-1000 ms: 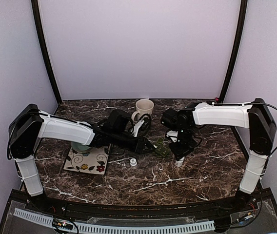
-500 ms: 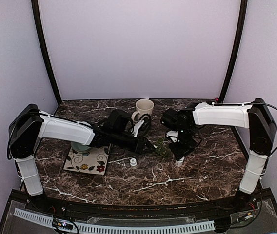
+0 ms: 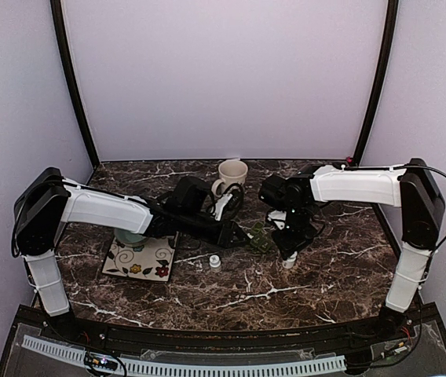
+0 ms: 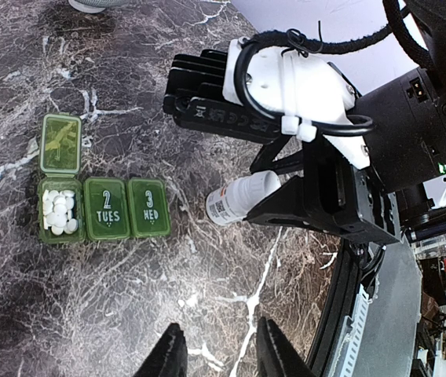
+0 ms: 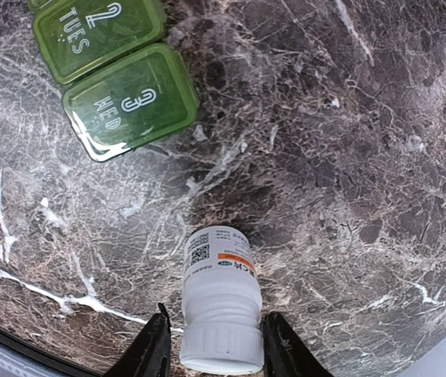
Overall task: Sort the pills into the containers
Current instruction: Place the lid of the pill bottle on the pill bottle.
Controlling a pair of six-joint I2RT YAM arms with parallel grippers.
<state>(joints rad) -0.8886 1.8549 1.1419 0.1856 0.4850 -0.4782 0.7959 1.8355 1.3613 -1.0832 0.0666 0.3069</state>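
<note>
Top external view: the left gripper (image 3: 243, 236) reaches low to the middle of the table (image 3: 301, 290), and the right gripper (image 3: 289, 250) hangs just beside it, pointing down. The pill box (image 3: 261, 240) lies between the two, dark and partly hidden, well apart from every table edge. A white bottle (image 3: 289, 261) shows under the right gripper. A small white-capped bottle stands alone near the left gripper, on the near side. The mug (image 3: 232, 173) stands close to the back edge and a flowered tile (image 3: 146, 261) lies at the left. Bare marble runs wide along the near edge. Left wrist view: the pill box lies flat as a strip of three. The lid (image 4: 60, 144) of the first compartment is thrown back and white pills (image 4: 58, 212) fill that compartment. The ones marked 2 TUES and 3 WED are closed. The left fingers (image 4: 170, 357) stand apart with only marble between them, near the box but not touching it. The bottle is near the WED end, tilted, with a gap of marble between. Right wrist view: the right fingers (image 5: 154, 349) are opening around the cap of the bottle, one on each side, and its labelled body points to the table. I cannot tell if it touches the marble. Only the TUES and WED lids show, in the upper left corner, apart from the bottle.
</note>
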